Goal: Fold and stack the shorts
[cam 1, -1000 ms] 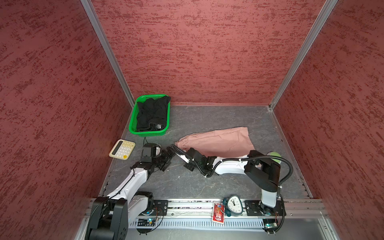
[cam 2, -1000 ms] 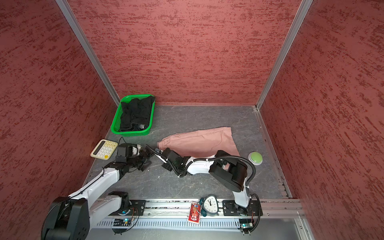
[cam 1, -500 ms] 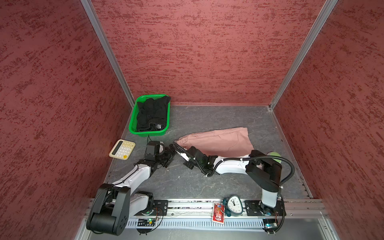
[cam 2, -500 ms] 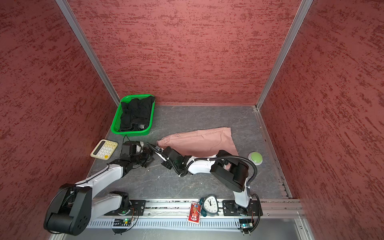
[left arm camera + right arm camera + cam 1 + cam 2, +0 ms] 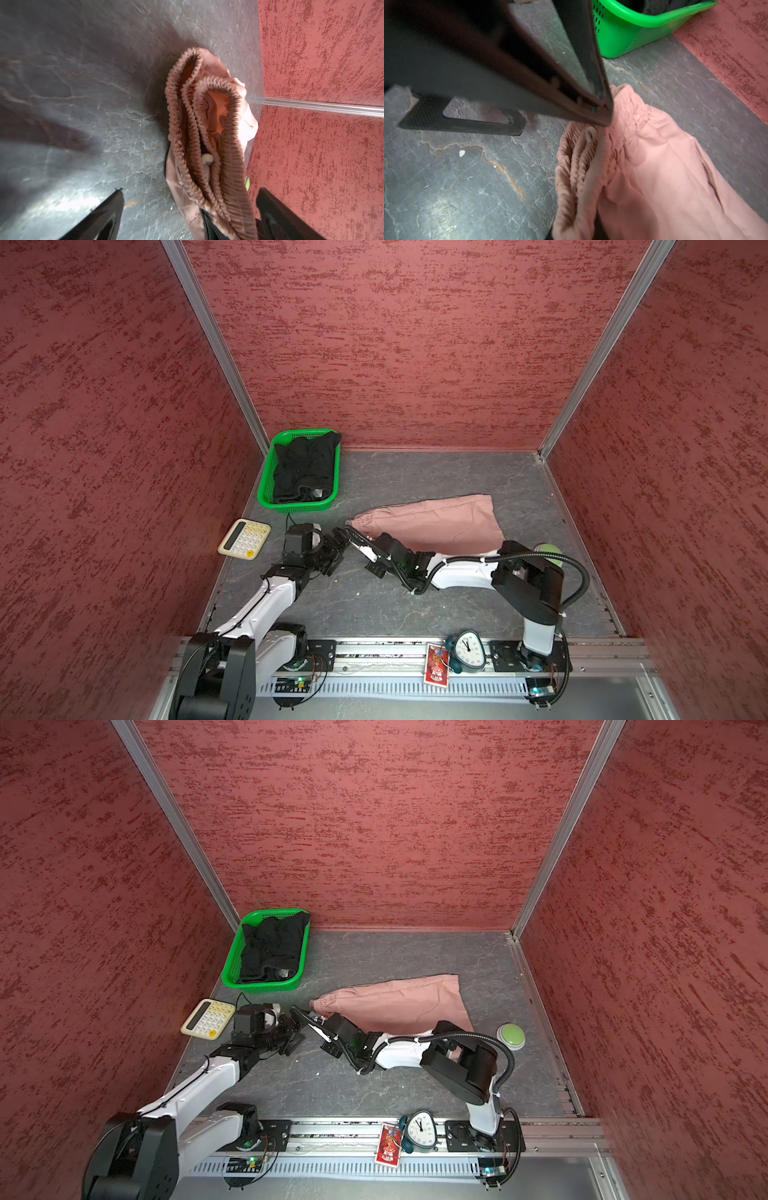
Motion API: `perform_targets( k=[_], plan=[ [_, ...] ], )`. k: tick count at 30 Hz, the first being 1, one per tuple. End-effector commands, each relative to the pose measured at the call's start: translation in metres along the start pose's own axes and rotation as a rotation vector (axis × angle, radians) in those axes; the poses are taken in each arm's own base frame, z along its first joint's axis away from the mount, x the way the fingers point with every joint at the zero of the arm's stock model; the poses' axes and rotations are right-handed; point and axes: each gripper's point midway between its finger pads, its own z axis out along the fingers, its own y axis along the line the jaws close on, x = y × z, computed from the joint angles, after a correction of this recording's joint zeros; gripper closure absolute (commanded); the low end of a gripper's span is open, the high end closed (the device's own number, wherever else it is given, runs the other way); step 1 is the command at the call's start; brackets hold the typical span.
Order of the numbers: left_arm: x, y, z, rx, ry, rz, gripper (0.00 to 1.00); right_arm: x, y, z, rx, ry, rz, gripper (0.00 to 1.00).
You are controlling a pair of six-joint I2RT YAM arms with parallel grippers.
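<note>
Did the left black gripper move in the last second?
Yes: the left gripper has edged up and towards the back of the table, near the gathered waistband of the dusty pink shorts.

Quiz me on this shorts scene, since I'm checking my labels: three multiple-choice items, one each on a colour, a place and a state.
1. The shorts on the table are: A blue; B pink; C white.
2. The black shorts lie: A on the table; B in a gripper; C in the basket.
3. The left gripper is: A open; B shut on cloth; C shut on nothing.
Key: 1 B, they look dusty pink in every view. 2 C, they fill the green basket in both top views. 3 A, its fingers stand wide apart in the left wrist view.
</note>
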Motion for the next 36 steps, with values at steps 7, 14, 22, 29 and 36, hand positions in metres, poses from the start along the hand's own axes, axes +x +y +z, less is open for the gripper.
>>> perform_targets(
  k=[7, 14, 22, 29, 36],
  plan=[
    [-0.008, -0.011, 0.003, 0.077, 0.038, -0.011, 0.01, -0.002, 0.007, -0.005, -0.027, -0.012, -0.031, 1.00],
    [0.004, -0.013, 0.023, 0.079, 0.087, -0.005, 0.01, -0.009, 0.008, -0.004, -0.031, -0.031, -0.026, 1.00],
    [-0.004, -0.014, 0.033, 0.105, 0.056, -0.002, 0.01, -0.009, 0.008, -0.005, -0.033, -0.038, -0.025, 1.00],
    [0.005, -0.014, 0.054, 0.095, 0.097, 0.022, 0.06, -0.015, 0.009, -0.007, -0.038, -0.060, -0.016, 1.00],
    [0.008, -0.017, 0.065, 0.079, 0.140, 0.073, 0.49, -0.022, 0.017, -0.019, -0.099, -0.079, -0.005, 0.92]
  ],
)
